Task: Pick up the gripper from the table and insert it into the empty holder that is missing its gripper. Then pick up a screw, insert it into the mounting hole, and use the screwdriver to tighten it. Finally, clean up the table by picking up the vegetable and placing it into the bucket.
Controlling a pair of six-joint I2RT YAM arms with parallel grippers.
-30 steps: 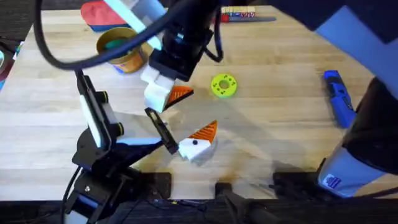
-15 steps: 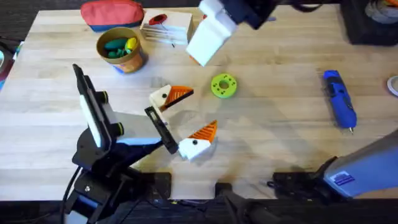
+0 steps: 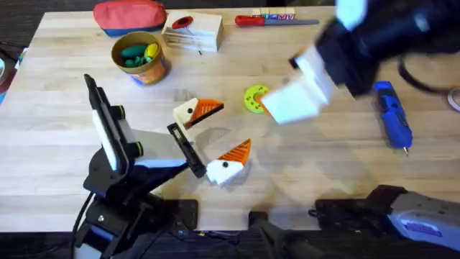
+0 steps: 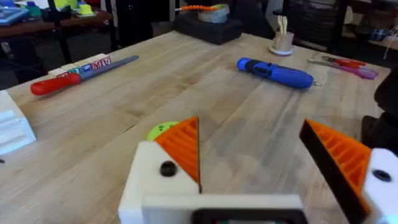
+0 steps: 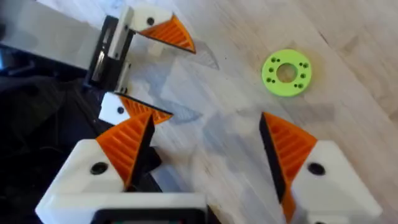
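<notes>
- Left end effector (image 3: 210, 141): rests low on the bench (image 3: 323, 173), left of centre. Two white wedge mounts with orange ribbed pads, spread wide, nothing between them. One pad lies at the far side (image 3: 207, 109), one at the near side.
- Left wrist view: same wide spread, each white mount showing a dark screw head; the pad ribs (image 4: 184, 147) read as fine parallel ridges.
- Right end effector (image 3: 291, 101): raised above the bench right of centre, blurred from overhead, a white blocky shape on a black arm. In its own wrist view the fingers stand wide apart, both with orange ribbed pads (image 5: 127, 142), holding nothing.
- Right wrist view looks straight down on the left end effector (image 5: 146, 71) and the green ring (image 5: 286, 71), a flat disc with a centre hole and small holes round it. From overhead the ring (image 3: 253, 99) is partly covered by the right end effector.
- Screwdriver (image 3: 392, 114): bright blue, pen-shaped, lying at the right of the bench, thin bit towards the near edge. Left wrist view shows it (image 4: 275, 71) smooth and rounded.
- Bucket (image 3: 141, 57): round yellow-orange tub, far left, green and yellow items inside.
- Red pouch (image 3: 129, 14) just beyond the bucket; white box (image 3: 192, 32) to its right.
- Red-handled file (image 3: 275, 20) along the far edge.
- Bench: pale wood planks, visible grain.
</notes>
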